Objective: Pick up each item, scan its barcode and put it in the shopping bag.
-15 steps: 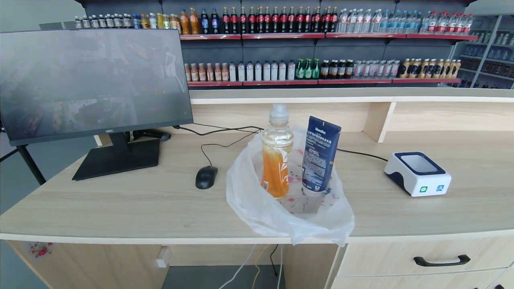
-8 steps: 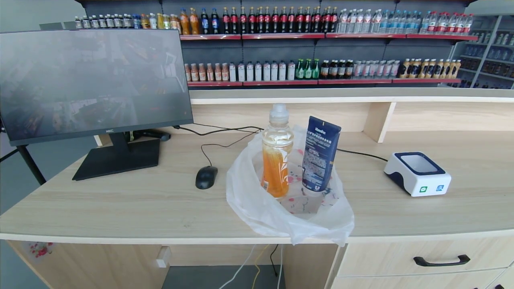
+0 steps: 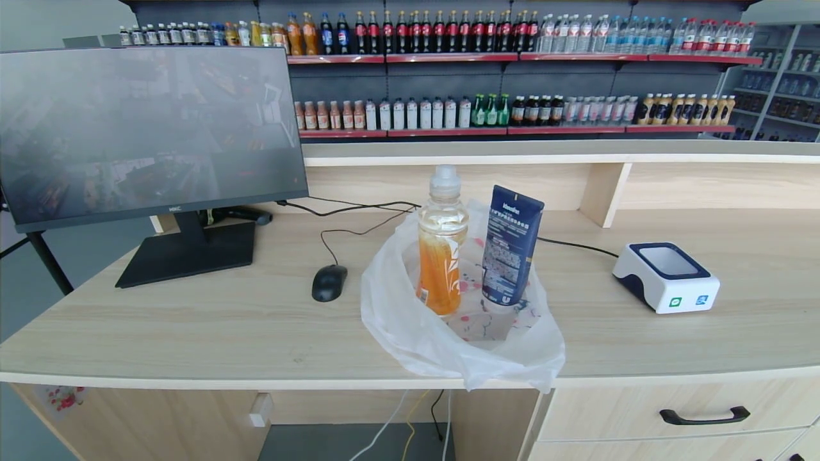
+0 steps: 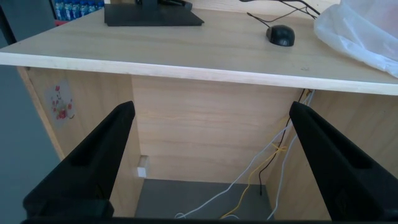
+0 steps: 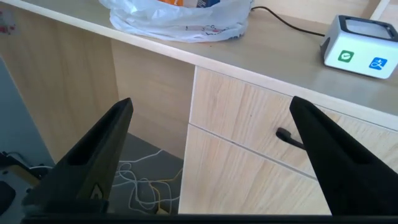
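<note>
An orange drink bottle with a clear cap stands upright inside the white plastic shopping bag in the middle of the counter. A dark blue pouch stands upright beside it in the same bag. The white and navy barcode scanner sits on the counter to the right of the bag. My left gripper hangs open below the counter's front edge, facing the cabinet. My right gripper is open too, low in front of the drawers, with the bag and scanner above it.
A monitor on a black stand fills the counter's left side, with a black mouse and its cable between it and the bag. A raised shelf runs along the back. Drawers with a black handle sit under the right side. Cables hang under the counter.
</note>
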{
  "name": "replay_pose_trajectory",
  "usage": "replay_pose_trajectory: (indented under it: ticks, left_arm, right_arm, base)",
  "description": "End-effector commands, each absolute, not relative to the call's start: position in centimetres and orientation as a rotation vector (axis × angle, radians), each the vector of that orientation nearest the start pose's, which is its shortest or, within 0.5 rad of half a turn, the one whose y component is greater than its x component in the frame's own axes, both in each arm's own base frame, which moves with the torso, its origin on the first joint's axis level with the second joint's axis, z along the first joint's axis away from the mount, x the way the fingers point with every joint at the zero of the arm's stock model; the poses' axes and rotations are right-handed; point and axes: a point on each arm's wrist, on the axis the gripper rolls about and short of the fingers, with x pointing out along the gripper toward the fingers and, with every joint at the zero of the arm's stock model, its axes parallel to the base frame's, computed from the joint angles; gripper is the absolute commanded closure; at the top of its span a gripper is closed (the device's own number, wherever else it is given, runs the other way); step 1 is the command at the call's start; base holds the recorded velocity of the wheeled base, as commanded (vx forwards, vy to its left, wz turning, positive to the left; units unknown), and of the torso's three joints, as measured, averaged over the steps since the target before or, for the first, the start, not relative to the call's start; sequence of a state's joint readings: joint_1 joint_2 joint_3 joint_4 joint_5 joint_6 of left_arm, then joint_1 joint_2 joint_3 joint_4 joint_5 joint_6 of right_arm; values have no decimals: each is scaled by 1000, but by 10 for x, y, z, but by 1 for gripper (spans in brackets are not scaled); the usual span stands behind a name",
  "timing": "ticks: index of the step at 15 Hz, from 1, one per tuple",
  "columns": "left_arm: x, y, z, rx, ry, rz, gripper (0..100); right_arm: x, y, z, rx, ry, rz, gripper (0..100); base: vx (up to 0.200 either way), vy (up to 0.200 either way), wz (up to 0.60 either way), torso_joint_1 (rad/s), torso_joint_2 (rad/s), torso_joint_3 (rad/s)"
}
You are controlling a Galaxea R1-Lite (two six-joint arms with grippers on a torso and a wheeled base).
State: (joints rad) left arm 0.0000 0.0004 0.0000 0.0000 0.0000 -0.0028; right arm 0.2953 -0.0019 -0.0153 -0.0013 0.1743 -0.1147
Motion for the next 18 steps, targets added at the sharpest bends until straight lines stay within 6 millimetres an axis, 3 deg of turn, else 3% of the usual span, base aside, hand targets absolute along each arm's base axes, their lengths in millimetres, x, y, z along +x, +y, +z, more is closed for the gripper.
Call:
replay_pose_trajectory:
  ticks: [1, 7, 10, 14, 18]
  left_arm:
    - [-23, 0, 75, -3, 0, 0, 0]
    - [-23, 0, 75, 0, 0, 0, 0]
    - [-23, 0, 75, 0, 0, 0, 0]
    - [-23, 0, 75, 0, 0, 0, 0]
    - [-23, 0, 75, 0, 2, 0, 0]
  right_arm:
    - [-24, -3, 80, -112, -44, 469, 0]
    - [-24, -4, 80, -106, -44, 462, 0]
    - [-22, -8, 76, -28, -2, 247, 0]
    - [-17, -6, 77, -11, 59, 230, 0]
    - [-15, -3, 77, -26, 94, 74, 0]
  base:
    - [0, 0, 0, 0, 0, 0]
    - [0, 0, 0, 0, 0, 0]
    - [0, 0, 0, 0, 0, 0]
    - [0, 0, 0, 0, 0, 0]
    - [0, 0, 0, 0, 0, 0]
